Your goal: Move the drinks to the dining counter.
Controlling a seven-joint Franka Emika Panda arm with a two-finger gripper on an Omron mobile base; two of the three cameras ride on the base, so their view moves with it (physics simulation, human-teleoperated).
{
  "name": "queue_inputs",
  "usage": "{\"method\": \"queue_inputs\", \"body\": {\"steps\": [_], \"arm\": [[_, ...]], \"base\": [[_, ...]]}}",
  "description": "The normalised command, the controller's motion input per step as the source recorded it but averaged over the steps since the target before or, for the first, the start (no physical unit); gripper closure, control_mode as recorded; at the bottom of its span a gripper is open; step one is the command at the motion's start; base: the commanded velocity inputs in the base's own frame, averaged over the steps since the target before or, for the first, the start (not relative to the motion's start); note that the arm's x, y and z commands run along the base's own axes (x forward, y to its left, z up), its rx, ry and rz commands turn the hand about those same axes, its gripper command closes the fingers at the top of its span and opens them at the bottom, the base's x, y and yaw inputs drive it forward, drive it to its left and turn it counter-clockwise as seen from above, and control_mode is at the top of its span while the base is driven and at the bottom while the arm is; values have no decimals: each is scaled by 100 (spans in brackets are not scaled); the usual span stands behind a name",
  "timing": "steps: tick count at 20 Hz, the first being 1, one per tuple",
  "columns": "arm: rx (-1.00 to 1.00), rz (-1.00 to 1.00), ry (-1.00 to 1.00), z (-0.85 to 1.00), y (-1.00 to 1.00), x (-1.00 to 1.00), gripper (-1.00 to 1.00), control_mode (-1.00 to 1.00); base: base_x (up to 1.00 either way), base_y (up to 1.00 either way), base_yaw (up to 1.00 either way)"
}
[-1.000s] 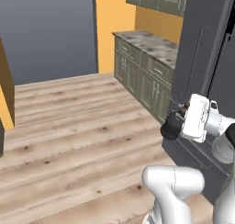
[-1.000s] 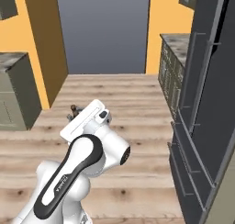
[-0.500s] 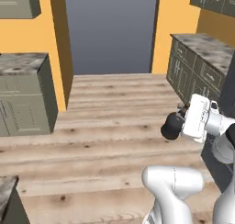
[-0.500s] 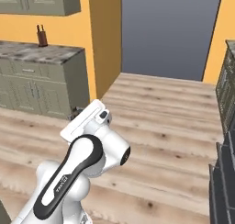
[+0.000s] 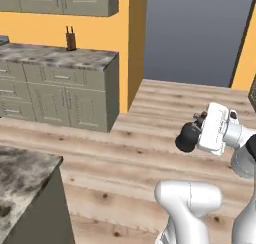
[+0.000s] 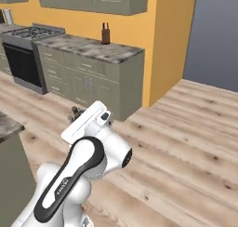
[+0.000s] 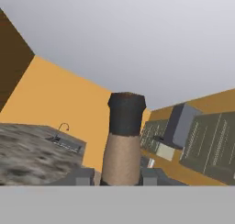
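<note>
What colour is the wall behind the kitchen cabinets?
Orange-yellow. The wall shows best in the right base view, behind the grey-green cabinets.

The left base view is taken from behind the arm [image 5: 220, 133], which is seen at the lower right, and it is directed forward and down over the wooden floor [image 5: 150, 133]. The right base view is taken from the other side, with the arm [image 6: 83, 161] near at the lower left. In both views the same far things are shared: the speckled worktop [image 5: 60, 55] [image 6: 93, 47] over the grey-green cabinets, the orange wall [image 5: 135, 43] [image 6: 169, 40] and the floor. The hand view is set on the hand, very near to the bottle neck [image 7: 123, 140], and it is tilted upward toward the ceiling [image 7: 137, 39]; the dining counter [image 7: 27, 149] is seen at its left.
</note>
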Motion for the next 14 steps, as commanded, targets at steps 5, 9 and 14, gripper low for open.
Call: {"method": "queue_inputs", "body": {"steps": [5,9,14], "arm": [[0,0,0,0,0,0,100,100],[0,0,0,0,0,0,100,100],[0,0,0,0,0,0,100,100]], "base": [[-3,3,54],[-3,3,53],[0,7,45]]}}
